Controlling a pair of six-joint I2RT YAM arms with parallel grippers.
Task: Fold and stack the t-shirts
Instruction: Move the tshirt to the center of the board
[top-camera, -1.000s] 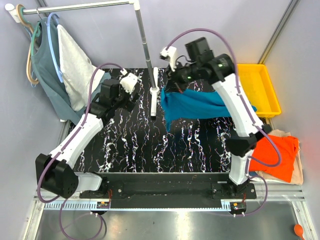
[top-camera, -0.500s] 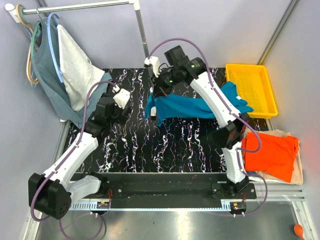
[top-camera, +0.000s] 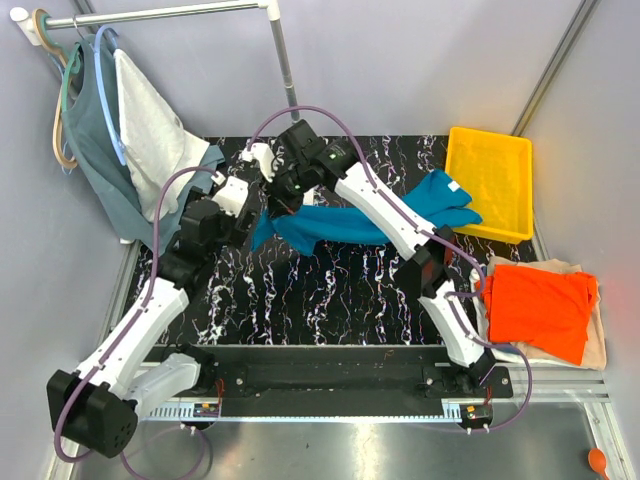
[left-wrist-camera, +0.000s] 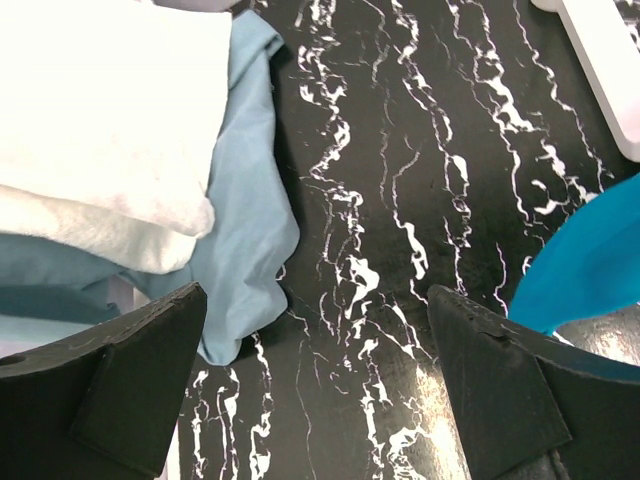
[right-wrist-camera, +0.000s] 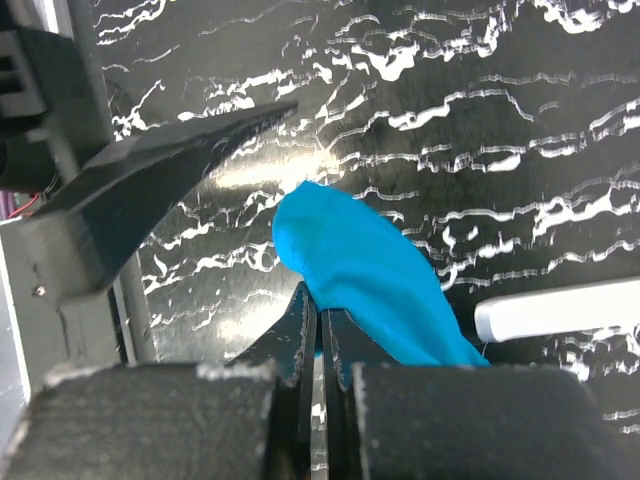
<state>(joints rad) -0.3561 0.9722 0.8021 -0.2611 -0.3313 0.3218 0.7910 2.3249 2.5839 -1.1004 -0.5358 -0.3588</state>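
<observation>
Near half of table (top-camera: 330, 300) is bare for you; hung cloths (top-camera: 150, 150) crowd the far-L edge. R gripper (right-wrist-camera: 318, 330) pinches teal t-shirt (top-camera: 320, 228) tip mid-table; shirt's long axis runs L–R, tail by yellow tray (top-camera: 490, 180). L gripper (left-wrist-camera: 315, 340) jaws wide, just beside the tip.

No legible text, no labels, no brand marks, no numbers or signs readable in any of the three views.
</observation>
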